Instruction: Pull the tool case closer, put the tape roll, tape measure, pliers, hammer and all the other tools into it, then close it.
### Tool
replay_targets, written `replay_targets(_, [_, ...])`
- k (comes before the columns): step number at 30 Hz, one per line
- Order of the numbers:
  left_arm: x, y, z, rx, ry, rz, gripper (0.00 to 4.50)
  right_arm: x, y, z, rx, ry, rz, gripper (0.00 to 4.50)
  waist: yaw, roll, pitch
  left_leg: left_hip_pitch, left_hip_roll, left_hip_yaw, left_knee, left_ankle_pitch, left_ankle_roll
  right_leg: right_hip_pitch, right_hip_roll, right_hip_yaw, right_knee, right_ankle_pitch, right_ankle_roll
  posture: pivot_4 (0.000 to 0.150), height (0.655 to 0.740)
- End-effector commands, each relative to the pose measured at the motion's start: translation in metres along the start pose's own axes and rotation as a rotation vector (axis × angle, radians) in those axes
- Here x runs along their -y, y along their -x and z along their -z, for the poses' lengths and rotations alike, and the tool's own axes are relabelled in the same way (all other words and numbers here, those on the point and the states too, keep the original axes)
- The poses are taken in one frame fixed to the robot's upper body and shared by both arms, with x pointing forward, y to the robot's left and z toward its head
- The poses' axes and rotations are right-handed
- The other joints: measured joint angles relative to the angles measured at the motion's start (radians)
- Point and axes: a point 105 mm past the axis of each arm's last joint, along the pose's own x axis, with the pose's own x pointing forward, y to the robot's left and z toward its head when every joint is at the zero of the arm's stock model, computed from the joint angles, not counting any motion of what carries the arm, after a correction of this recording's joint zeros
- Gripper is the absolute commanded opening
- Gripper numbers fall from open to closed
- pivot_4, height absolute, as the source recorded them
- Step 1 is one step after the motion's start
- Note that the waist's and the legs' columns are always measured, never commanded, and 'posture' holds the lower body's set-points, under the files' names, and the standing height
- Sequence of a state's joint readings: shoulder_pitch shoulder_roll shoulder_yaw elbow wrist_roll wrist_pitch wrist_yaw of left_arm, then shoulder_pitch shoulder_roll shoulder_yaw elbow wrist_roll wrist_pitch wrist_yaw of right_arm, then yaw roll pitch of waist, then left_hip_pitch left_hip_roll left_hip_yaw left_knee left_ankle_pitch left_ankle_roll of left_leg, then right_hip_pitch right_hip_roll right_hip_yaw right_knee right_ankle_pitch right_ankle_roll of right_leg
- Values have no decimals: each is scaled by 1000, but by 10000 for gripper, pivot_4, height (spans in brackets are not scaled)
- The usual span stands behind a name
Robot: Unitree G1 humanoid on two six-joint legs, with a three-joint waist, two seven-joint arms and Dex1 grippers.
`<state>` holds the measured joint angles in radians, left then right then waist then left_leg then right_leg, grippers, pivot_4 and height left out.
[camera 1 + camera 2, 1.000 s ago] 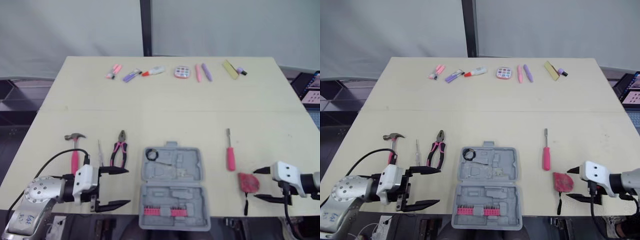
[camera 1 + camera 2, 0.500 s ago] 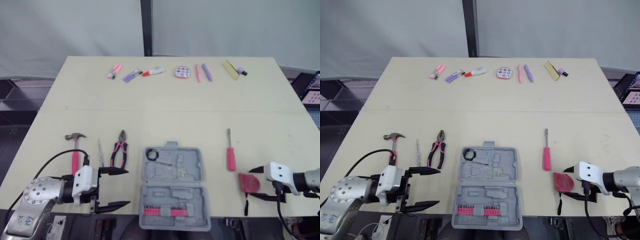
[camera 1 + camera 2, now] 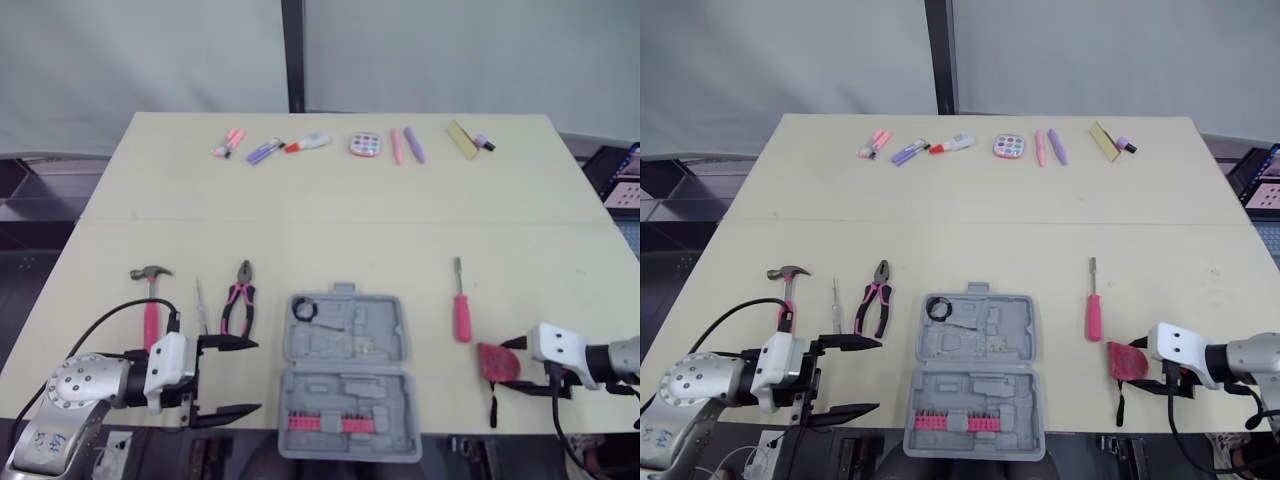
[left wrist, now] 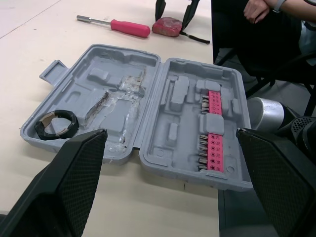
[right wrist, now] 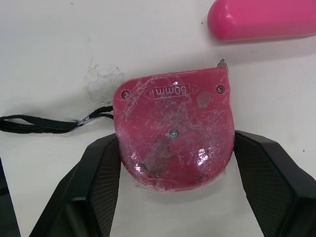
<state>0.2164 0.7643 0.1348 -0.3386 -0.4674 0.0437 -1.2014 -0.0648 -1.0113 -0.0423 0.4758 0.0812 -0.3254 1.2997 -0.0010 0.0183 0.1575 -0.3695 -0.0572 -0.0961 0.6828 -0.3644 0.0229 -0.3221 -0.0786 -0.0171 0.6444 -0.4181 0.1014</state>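
Note:
The grey tool case [image 3: 345, 365] lies open near the table's front edge, with the black tape roll [image 3: 304, 310] in its far half and pink bits [image 3: 322, 423] in its near half. My left gripper [image 3: 256, 376] hovers open just left of the case. To its left lie the hammer [image 3: 150, 300], a thin screwdriver [image 3: 201, 305] and the pliers [image 3: 238, 300]. Right of the case is a pink screwdriver [image 3: 461, 305]. The red tape measure [image 5: 173, 128] lies flat on the table, and my right gripper [image 5: 175, 138] is shut on its two sides.
A row of small pens, tubes and markers [image 3: 350, 145] lies along the table's far edge. The case's near half overhangs the front edge [image 4: 197, 197]. A person's hand [image 4: 259, 9] shows past the table's front edge.
My right gripper's fingers have drawn in from a wide spread to press both sides of the tape measure. The left gripper and the other tools have stayed put.

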Motion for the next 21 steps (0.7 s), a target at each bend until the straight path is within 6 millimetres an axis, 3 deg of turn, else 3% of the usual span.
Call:
replay_targets(1, [3, -2, -5, 13, -19, 30, 45000, 3, 7, -2, -11, -14, 28, 29730, 0, 0, 0, 0, 0, 0, 0, 0, 0, 0, 0, 0, 0, 0, 0, 1500, 7134])
replay_targets(5, [1, -5, -4, 19, -20, 37, 45000, 11, 21, -23, -5, -8, 54, 29730, 1, 0, 0, 0, 0, 0, 0, 0, 0, 0, 0, 0, 0, 0, 0, 1500, 7134])
replay_targets(11, [-7, -5, -3, 22, -38, 36, 45000, 17, 34, -83, 13, 37, 23, 29730, -1, 2, 0, 0, 1, 1, 0, 0, 0, 0, 1, 0, 0, 0, 0, 1500, 7134])
replay_targets(19, [-19, -14, 0, 28, -75, -4, 45000, 18, 18, -151, 39, 53, -27, 29730, 2, 1, 1, -1, 1, 0, 0, 0, 0, -1, 0, 0, 0, 0, 0, 1500, 7134])
replay_targets(21, [-20, -16, -1, 32, -74, -10, 45000, 21, 13, -158, 10, 52, -19, 29730, 2, 1, 1, -2, 1, -1, 0, 0, 0, -2, 0, 0, 0, 0, 0, 1500, 7134])
